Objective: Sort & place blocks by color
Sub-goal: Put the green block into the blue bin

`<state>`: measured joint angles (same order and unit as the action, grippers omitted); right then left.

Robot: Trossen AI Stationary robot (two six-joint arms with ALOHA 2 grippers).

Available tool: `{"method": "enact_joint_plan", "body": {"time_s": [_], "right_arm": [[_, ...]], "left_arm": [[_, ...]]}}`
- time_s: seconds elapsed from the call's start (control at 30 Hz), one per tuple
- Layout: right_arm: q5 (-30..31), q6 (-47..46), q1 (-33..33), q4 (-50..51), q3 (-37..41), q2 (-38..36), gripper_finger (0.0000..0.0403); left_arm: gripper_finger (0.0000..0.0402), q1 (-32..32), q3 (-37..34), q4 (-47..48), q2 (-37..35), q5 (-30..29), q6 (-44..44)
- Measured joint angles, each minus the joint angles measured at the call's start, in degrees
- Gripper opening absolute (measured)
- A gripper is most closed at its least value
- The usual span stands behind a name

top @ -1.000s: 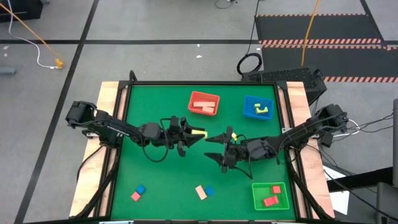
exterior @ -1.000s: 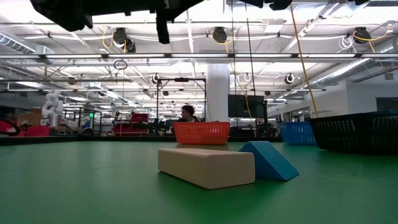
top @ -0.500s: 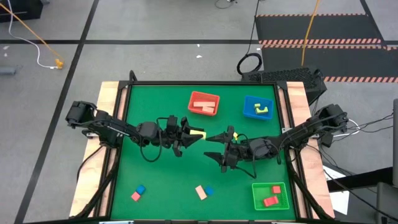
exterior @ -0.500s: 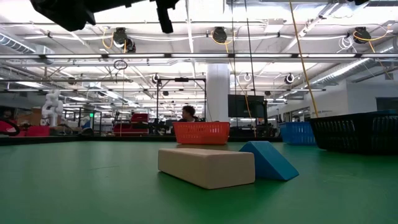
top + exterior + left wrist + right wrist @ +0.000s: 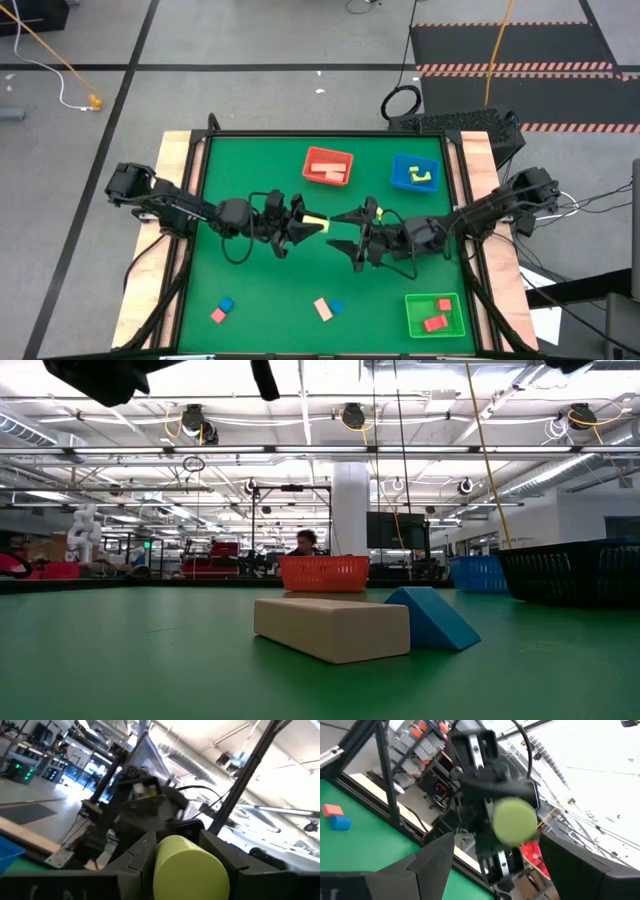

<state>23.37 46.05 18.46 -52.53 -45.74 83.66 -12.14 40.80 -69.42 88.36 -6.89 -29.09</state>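
Note:
A yellow-green cylinder block is lifted over the middle of the green table, with my left gripper shut on it. My right gripper faces it from the table's right, open wide, a short gap from the block's free end; nothing is between its fingers. Loose on the table near the front edge lie a blue block, a pink block, a pale wood block and a blue wedge. My left gripper pinches the cylinder's curved sides between its two fingers. The fingers come from the table's left, slanting a little upward, and lie along the block. The round end sticks out past the fingertips toward my right gripper. The block is clear of the table.
At the back stand a red tray with pale blocks and a blue tray with yellow-green blocks. A green tray with red blocks sits at the front right. A person shows far behind the table.
Both grippers have tipped their fingers upward while staying over the table's middle, facing each other. The yellow-green cylinder has stayed in my left gripper's hold and tipped up with it. My right gripper has stayed open.

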Motion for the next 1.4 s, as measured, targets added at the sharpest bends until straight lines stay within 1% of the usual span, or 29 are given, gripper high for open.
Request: {"method": "enact_joint_plan", "body": {"time_s": [0.1, 0.17, 0.2, 0.3, 0.5, 0.67, 0.87, 1.03, 1.4], "right_arm": [[-4.4, -1.5, -1.7, -0.2, 0.0, 0.0, 0.0283], [-7.8, -2.9, -2.7, -1.9, 0.0, 0.0, 0.0283], [-8.6, -3.5, -3.2, -2.8, 0.0, 0.0, 0.0283], [-8.7, -4.0, -4.2, -5.2, 0.0, 0.0, 0.0283], [-10.2, -4.9, -5.5, -6.0, -0.4, 0.5, 0.0283], [-10.1, -3.1, -6.1, -5.9, -4.5, 5.5, 0.0283], [-8.2, -0.3, -6.1, -5.9, -7.7, 10.2, 0.0279], [-8.4, -0.4, -5.9, -6.0, -8.3, 10.9, 0.0254], [-8.1, -1.2, -5.2, -7.5, -8.3, 10.8, 0.0179]], "left_arm": [[0.0126, -0.4, 0.0, -0.5, 0.0, 0.0, 0.6], [0.0126, -0.3, 0.0, -0.4, 0.0, 0.0, 0.7], [0.0126, -0.3, 0.0, -0.5, 0.0, 0.0, 0.7], [0.0126, -0.3, 0.0, -0.6, 0.0, 0.0, 0.6], [0.0126, -0.3, 0.0, -0.8, 0.0, -0.1, 0.6], [0.0126, -0.1, 0.0, -0.8, 0.0, -0.6, 0.5], [0.0126, -0.3, 0.0, -0.6, 0.0, -0.7, 0.3], [0.0126, -0.3, 0.0, 0.7, 0.0, -0.7, 0.3], [0.0126, -0.3, 0.0, 1.6, 0.0, -0.6, 0.3]]}}
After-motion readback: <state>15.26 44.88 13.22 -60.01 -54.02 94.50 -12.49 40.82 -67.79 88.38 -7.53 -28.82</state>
